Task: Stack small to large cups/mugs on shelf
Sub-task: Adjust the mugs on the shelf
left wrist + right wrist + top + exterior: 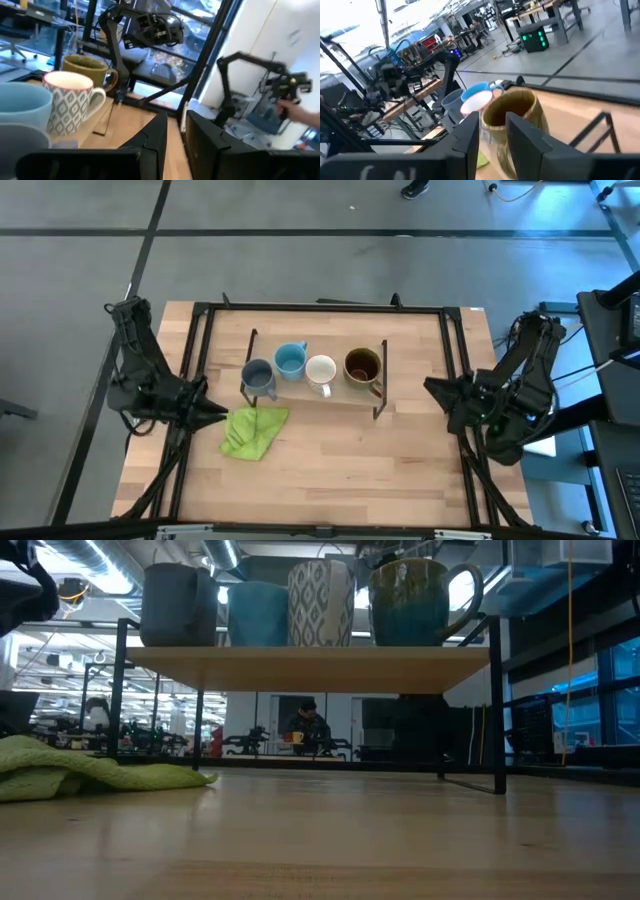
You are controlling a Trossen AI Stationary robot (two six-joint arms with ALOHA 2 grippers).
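High view shows four mugs in a row on the shelf (300, 395) at table centre: grey-blue mug (258, 375) at the nine o'clock end, then light blue mug (290, 361), white patterned mug (321, 372), and the larger brown mug (362, 365) at the three o'clock end. All stand upright, close together, none nested. Green cloth (253, 430) lies off the shelf toward seven o'clock. Left gripper (212, 411) is moving at the table's nine o'clock edge, fingers parted by a narrow gap, holding nothing; right gripper (436, 389) is moving at three o'clock, likewise slightly parted and empty. Judgement: the mugs look like glazed ceramic, so rigid, moderately heavy, slick and liable to chip on contact. The rim wall, one finger inside and one outside, appears the surest hold; handles look too small and may let the mug swing.
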